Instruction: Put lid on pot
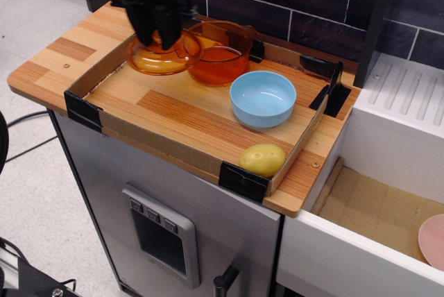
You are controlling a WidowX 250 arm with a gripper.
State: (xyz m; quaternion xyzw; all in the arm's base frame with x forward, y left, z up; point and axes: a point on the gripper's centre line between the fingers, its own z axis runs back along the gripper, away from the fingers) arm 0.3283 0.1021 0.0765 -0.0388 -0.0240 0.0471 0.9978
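The translucent orange lid (164, 56) hangs in the air from my black gripper (158, 39), which is shut on its central knob. The lid is lifted above the tray floor at the back left and its right edge overlaps the left rim of the pot. The deep translucent orange pot (220, 53) stands upright at the back of the tray, just right of the lid. The gripper's fingers hide the knob.
A light blue bowl (263, 98) sits in the tray in front of the pot. A yellow potato-like object (263, 159) lies in the tray's front right corner. The cardboard tray wall (156, 144) has black corner pieces. A white sink (388, 193) lies to the right.
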